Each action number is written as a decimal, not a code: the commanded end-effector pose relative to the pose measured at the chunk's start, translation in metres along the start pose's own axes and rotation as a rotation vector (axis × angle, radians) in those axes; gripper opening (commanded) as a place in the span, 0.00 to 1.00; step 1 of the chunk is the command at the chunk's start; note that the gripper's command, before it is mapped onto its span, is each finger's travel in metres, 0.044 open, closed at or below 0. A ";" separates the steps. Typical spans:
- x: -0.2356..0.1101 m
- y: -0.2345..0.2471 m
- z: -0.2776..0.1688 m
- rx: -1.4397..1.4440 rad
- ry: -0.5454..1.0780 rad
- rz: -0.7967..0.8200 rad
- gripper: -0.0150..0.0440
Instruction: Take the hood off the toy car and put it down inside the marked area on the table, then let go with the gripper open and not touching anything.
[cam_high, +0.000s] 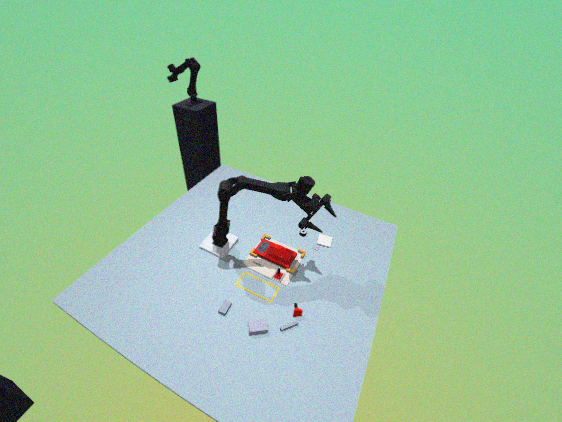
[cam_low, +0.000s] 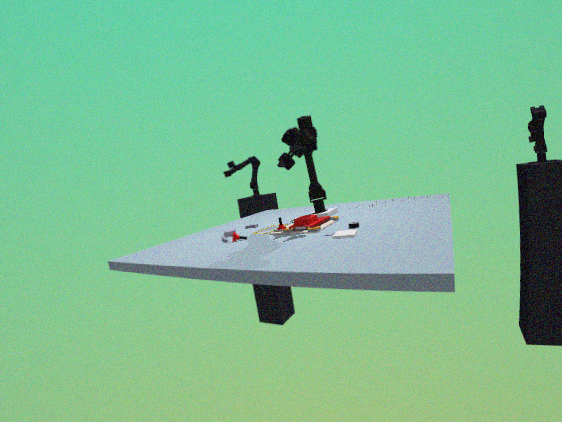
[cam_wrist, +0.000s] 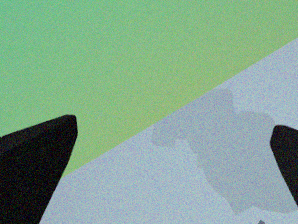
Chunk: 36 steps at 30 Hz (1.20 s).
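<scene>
The red toy car (cam_high: 275, 252) (cam_low: 310, 220) sits on a white base with orange corner brackets, mid-table. It has a darker grey panel (cam_high: 261, 247) at its left end; I cannot make out the hood as a separate part. The marked area (cam_high: 261, 279) is a yellow outlined rectangle just in front of the car and holds nothing. My gripper (cam_high: 323, 216) (cam_wrist: 176, 129) is open and empty. It hangs high in the air behind and to the right of the car, tilted down. In the wrist view only the two dark fingertips, the bare table and a shadow show.
A white tile (cam_high: 324, 240) (cam_low: 345, 233) and a small black wheel (cam_high: 303, 232) (cam_low: 353, 225) lie right of the car. Red pieces (cam_high: 297, 311) (cam_high: 278, 273) and grey pieces (cam_high: 225, 307) (cam_high: 258, 326) (cam_high: 289, 326) lie near the front. A black pillar (cam_high: 196, 140) stands behind the table.
</scene>
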<state>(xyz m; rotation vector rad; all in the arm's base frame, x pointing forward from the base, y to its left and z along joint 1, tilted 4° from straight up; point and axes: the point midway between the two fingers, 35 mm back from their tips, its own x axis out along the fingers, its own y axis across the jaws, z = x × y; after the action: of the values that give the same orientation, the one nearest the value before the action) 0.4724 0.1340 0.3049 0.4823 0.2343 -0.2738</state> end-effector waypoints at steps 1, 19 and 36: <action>0.005 -0.051 -0.063 -0.292 0.352 -0.088 1.00; -0.078 -0.165 -0.149 -0.596 1.220 -0.214 1.00; -0.075 -0.167 -0.149 -0.597 1.229 -0.215 1.00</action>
<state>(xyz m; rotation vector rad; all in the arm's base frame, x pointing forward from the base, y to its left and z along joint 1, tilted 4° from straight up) 0.3279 0.0797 0.1288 -0.0304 1.5147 -0.0798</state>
